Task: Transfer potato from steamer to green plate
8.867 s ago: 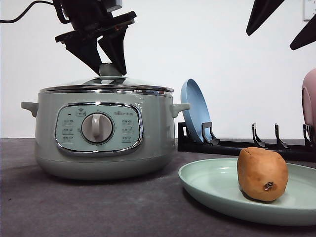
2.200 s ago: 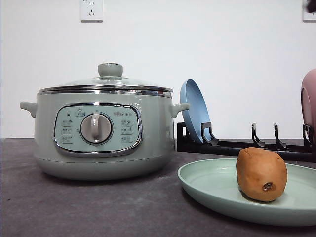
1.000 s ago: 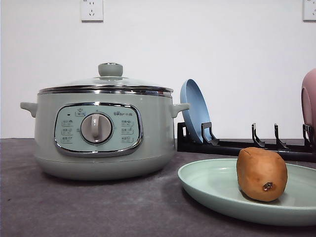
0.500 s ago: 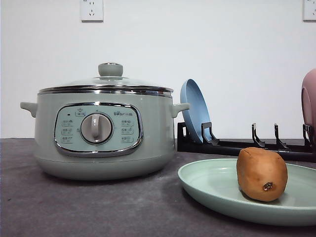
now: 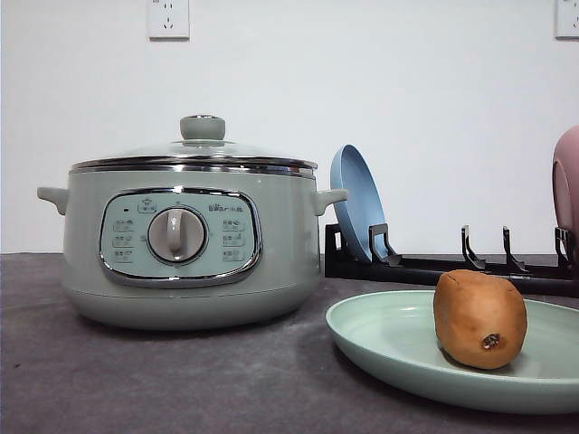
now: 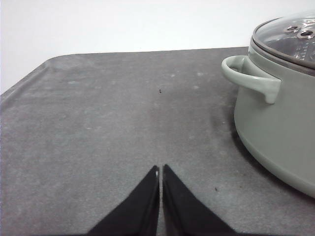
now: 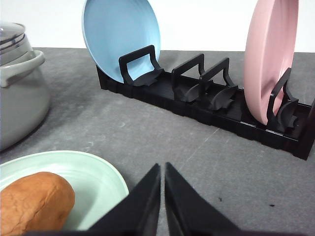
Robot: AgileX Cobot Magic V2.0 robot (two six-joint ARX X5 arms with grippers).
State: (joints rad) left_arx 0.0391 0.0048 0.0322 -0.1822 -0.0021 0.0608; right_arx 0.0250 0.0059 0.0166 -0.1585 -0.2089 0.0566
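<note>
The brown-orange potato (image 5: 479, 318) rests on the pale green plate (image 5: 389, 348) at the front right; it also shows as potato (image 7: 34, 201) on green plate (image 7: 93, 179) in the right wrist view. The sage-green steamer (image 5: 185, 244) stands left of the plate with its glass lid on; steamer (image 6: 283, 113) has a side handle toward the left wrist camera. My left gripper (image 6: 161, 169) is shut and empty over bare table beside the steamer. My right gripper (image 7: 163, 167) is shut and empty, just past the plate's rim.
A black dish rack (image 7: 197, 98) stands behind the plate, holding a blue plate (image 7: 120, 39) and a pink plate (image 7: 268, 54) upright. The grey table (image 6: 98, 123) stretches out beside the steamer, its edge at the far side.
The two arms that hung over the steamer lid and at the top right 8.9 s ago have left the front view. Over the last second nothing has moved.
</note>
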